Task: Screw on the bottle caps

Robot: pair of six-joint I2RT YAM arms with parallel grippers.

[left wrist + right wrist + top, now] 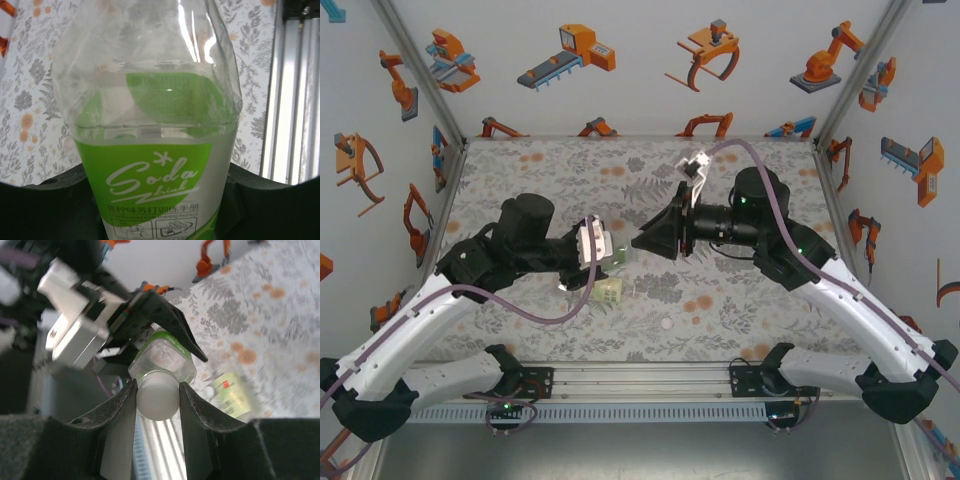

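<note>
My two arms match: the left arm (410,335) and the right arm (865,305) each have a white lower link, black elbow housings and black motor drums further up. A purple cable (520,312) trails along each (small green lights (742,199) glow on the right one). A pale silvery block (75,330) sits on my left wrist; my right gripper (157,390) has matte black, slightly grainy, tapered fingers (116,432)
</note>
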